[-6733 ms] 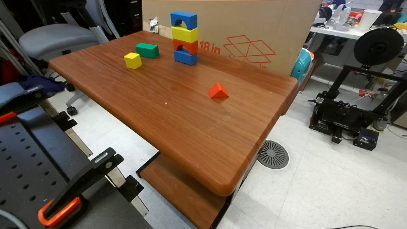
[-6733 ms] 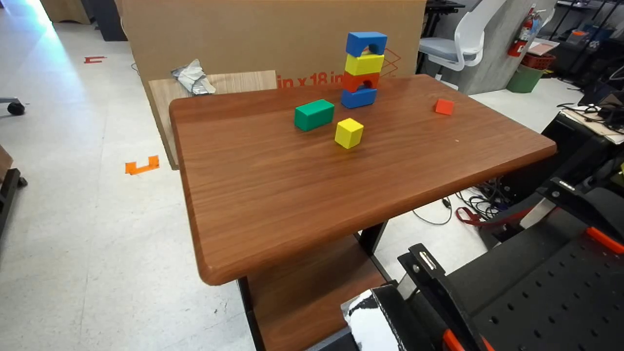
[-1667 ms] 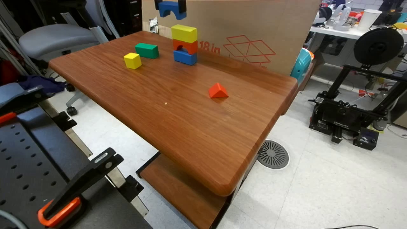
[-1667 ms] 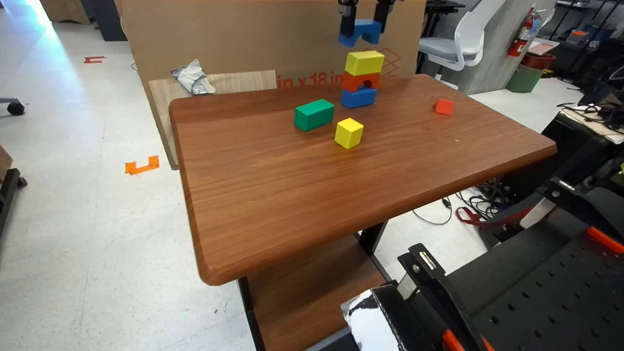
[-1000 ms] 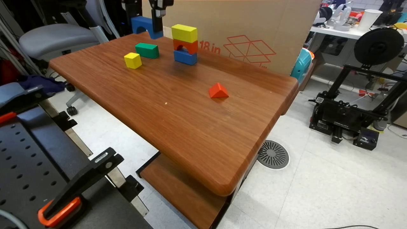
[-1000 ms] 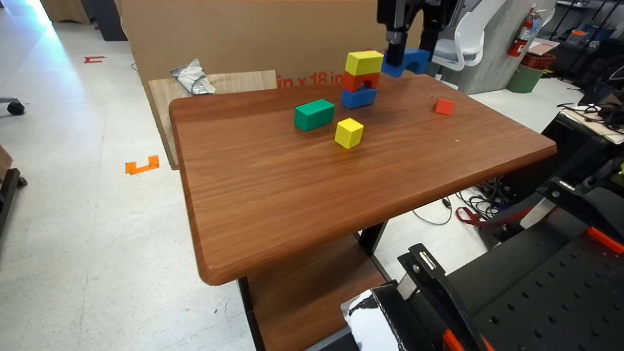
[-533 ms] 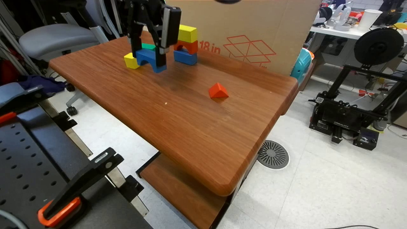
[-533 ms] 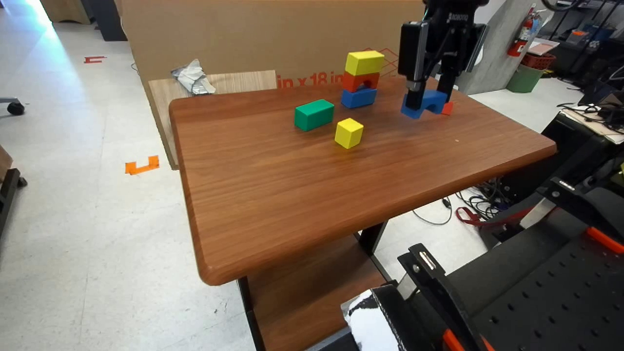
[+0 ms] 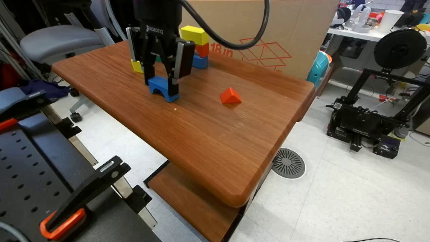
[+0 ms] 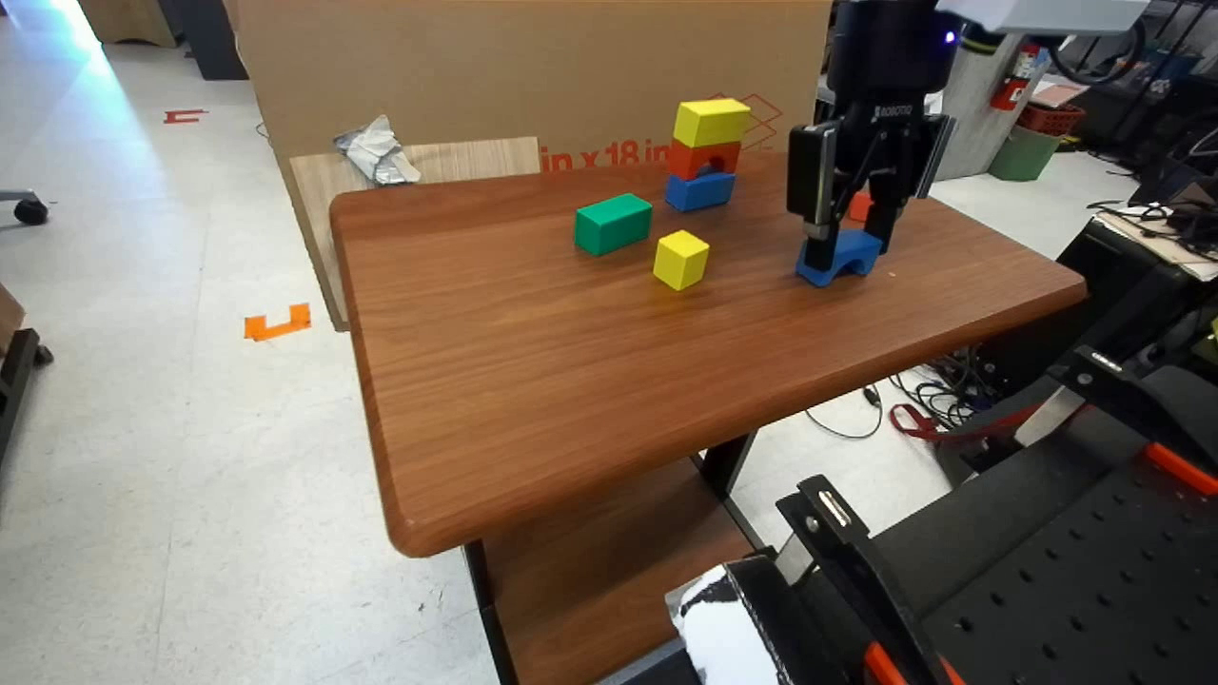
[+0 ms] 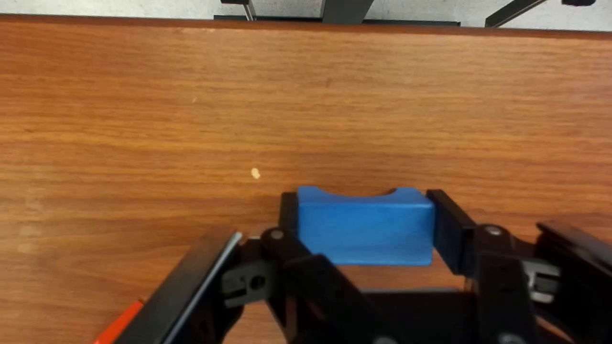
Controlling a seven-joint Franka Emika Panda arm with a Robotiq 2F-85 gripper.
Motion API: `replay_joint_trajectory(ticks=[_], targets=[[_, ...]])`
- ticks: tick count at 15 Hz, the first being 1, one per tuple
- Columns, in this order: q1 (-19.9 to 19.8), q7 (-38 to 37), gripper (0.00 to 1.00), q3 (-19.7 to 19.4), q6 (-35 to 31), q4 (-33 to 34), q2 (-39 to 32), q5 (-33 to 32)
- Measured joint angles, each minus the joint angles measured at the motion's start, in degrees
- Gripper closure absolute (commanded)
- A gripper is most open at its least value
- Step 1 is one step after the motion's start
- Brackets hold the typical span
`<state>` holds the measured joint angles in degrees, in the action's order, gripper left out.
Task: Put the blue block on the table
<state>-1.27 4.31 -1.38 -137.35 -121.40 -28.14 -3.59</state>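
The blue block [image 9: 160,83], an arch with its hollow side down, appears to rest on the brown table [image 9: 218,144]. My gripper [image 9: 160,88] points straight down, shut on it, one finger at each end. In an exterior view the gripper [image 10: 848,257] and blue block [image 10: 850,252] stand in front of the red triangle. From the wrist view, the blue block [image 11: 366,234] lies level between both fingers, touching them as far as I can see; its underside is hidden.
A stack with a yellow block [image 10: 712,122], red arch [image 10: 704,157] and another blue block [image 10: 701,192] stands behind. Near it lie a green block [image 10: 614,225] and yellow cube [image 10: 681,260]. A red triangle [image 9: 230,96] sits aside. A cardboard box [image 9: 228,20] backs the table.
The blue block was on top of the stack. My gripper took hold of it, lifted it off and carried it down to the tabletop in front. The other blocks have not moved.
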Motion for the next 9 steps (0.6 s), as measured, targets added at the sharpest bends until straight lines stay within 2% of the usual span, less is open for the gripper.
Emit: replay_joint_trajectory(ticks=[5, 9], targets=[[0.1, -0.1, 0.00, 0.0, 0.0, -0.4, -0.2, -0.7], [0.1, 0.0, 0.00, 0.1, -0.1, -3.2, 4.6, -0.7]])
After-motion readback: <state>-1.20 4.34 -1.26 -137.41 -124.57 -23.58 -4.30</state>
